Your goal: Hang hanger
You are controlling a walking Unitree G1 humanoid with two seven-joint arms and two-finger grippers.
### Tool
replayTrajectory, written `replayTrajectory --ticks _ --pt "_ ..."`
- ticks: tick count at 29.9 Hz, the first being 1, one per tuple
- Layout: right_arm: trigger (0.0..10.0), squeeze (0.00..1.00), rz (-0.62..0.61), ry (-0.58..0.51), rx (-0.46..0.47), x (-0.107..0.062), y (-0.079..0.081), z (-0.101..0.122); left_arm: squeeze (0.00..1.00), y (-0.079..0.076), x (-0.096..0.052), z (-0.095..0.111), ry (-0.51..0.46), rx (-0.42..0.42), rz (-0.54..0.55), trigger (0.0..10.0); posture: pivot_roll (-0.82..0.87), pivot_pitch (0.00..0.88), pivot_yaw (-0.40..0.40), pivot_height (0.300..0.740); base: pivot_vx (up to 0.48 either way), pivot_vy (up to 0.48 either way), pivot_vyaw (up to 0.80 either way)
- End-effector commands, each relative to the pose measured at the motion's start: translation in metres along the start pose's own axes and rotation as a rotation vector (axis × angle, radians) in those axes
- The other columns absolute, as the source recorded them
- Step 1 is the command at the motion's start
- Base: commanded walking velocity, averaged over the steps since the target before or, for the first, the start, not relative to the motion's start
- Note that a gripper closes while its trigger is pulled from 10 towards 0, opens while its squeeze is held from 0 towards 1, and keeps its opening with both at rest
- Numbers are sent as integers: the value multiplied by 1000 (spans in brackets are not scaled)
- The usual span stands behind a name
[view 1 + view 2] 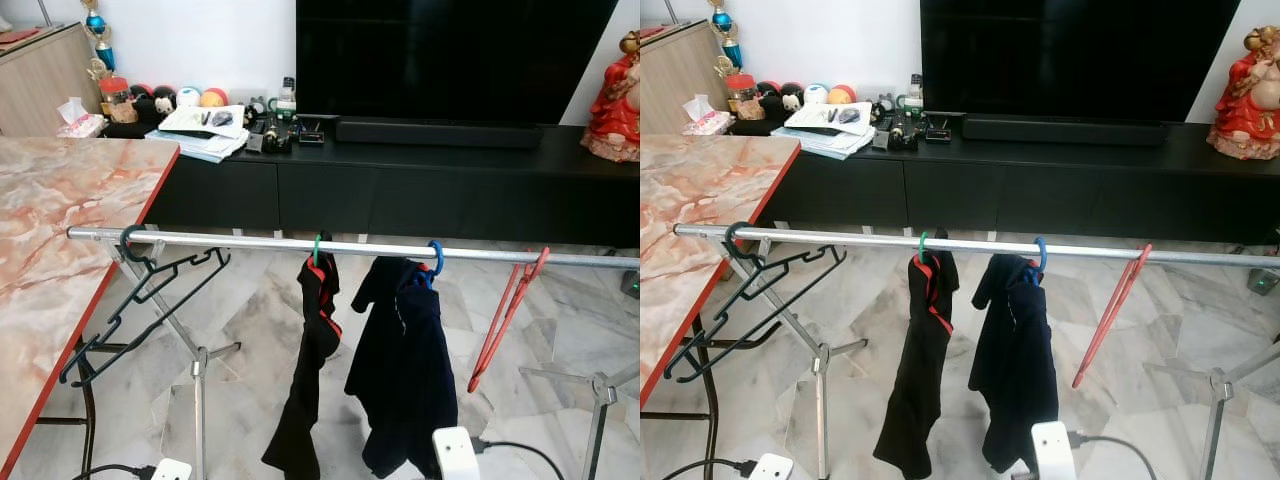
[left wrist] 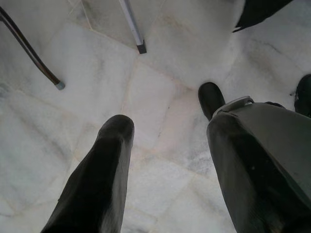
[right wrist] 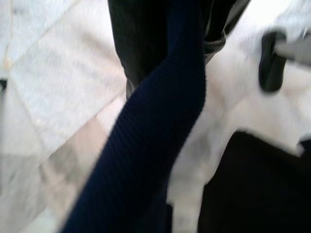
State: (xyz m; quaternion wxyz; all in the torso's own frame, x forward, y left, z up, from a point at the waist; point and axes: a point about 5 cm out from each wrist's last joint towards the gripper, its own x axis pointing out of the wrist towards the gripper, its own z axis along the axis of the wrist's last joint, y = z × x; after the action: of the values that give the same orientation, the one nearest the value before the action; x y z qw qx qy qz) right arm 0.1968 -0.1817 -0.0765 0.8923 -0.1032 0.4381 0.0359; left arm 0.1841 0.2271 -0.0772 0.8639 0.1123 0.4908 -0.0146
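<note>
A metal drying rail (image 1: pixel 300 243) runs across the room in front of a black TV console (image 1: pixel 420 180), standing on splayed legs over the marble floor (image 2: pixel 160 107). Four hangers already ride on it. A black hanger (image 1: pixel 140 290) sits at the robot's left end, tipped askew beside the marble desk (image 1: pixel 60 230), presumably because it carries no weight to level it. A green-hooked hanger (image 1: pixel 317 250) carries a black garment with red trim (image 1: pixel 312 370), and a blue-hooked hanger (image 1: pixel 434 262) carries a navy top (image 1: pixel 400 370); both hang straight under their loads. A red hanger (image 1: pixel 505 318) dangles slanted toward the right end.

The left tool (image 2: pixel 165 160) hangs low, pointing at the floor, its fingers (image 2: pixel 104 170) spread apart and holding nothing. The right tool's view is blurred, with a navy ribbed sleeve (image 3: pixel 155 126) draped across it; whether that tool is clenched or released cannot be told.

With every hanger hooked on the rail, the task looks essentially finished.
</note>
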Motion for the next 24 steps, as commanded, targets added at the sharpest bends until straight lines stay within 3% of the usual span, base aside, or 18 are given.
replayTrajectory --ticks 1,24 --pt "0 0 16 49 -14 -1 3 -11 0 2 -1 -5 25 16 0 10000 -8 32 -20 740 0 0 0" --pt "0 0 149 363 -148 -18 16 -73 0 1 0 -4 28 19 -9 10000 -10 33 -19 740 0 0 0"
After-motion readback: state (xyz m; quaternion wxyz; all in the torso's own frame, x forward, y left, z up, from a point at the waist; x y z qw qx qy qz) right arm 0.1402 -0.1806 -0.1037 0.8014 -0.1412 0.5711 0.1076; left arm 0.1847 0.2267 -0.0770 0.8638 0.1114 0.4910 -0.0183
